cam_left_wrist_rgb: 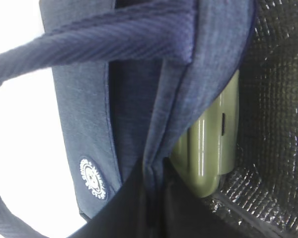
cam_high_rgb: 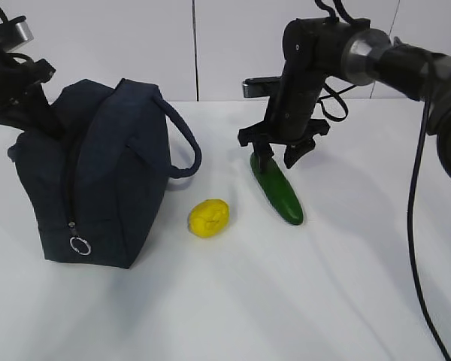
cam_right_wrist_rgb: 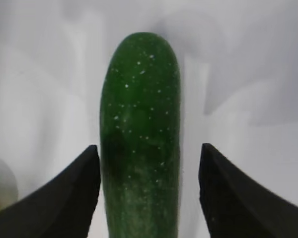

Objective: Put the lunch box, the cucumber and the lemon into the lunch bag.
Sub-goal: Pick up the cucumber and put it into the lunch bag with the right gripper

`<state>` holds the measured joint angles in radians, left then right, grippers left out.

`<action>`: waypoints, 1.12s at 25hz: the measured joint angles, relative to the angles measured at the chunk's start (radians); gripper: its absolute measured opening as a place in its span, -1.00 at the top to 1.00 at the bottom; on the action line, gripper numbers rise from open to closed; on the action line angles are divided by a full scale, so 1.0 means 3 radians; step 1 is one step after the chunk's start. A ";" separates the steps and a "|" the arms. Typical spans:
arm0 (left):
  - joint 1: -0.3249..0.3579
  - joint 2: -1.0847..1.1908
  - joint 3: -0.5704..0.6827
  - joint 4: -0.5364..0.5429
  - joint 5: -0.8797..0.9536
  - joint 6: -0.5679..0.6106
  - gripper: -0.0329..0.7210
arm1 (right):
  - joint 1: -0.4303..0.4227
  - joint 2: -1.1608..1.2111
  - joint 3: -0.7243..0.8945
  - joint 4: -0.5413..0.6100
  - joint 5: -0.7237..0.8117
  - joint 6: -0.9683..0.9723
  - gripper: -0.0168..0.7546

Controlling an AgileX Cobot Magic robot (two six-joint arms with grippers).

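At lunch bag's rim, left hand visible, shut; right hand (cam_high_rgb: 279, 156) open astride cucumber (cam_high_rgb: 279, 192).

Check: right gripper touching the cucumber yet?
Cannot tell. Right wrist view: one finger meets the cucumber edge, the other shows a gap.

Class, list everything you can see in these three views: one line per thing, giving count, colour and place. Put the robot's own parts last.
lunch bag: one, dark navy, on the table's left side, silvery lining showing inside.
lunch box: one, sage-green, inside the bag against its wall.
lemon: one, yellow, on the table just right of the bag.
cucumber: one, dark green, lying on the table right of the lemon.
table: one, white.
left tool: one, black, at the bag's top far-left edge, closed.
right tool: one, black, open, straddling the cucumber's far end.
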<state>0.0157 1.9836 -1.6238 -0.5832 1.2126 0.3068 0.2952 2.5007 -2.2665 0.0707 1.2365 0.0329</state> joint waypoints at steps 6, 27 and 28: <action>0.0000 0.0000 0.0000 0.0000 0.0000 0.0000 0.95 | 0.0000 0.0047 0.0000 0.0171 0.0000 0.0000 -0.25; 0.0000 0.0000 0.0000 0.0000 0.0000 0.0000 0.95 | 0.0000 0.0145 0.0000 0.0246 -0.0017 0.0006 -0.01; 0.0000 0.0000 0.0000 0.0000 0.0000 0.0000 0.95 | 0.0000 0.0145 0.0000 0.0246 -0.0017 0.0006 0.01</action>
<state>0.0157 1.9836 -1.6238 -0.5833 1.2126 0.3068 0.2952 2.5441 -2.2665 0.1445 1.2313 0.0348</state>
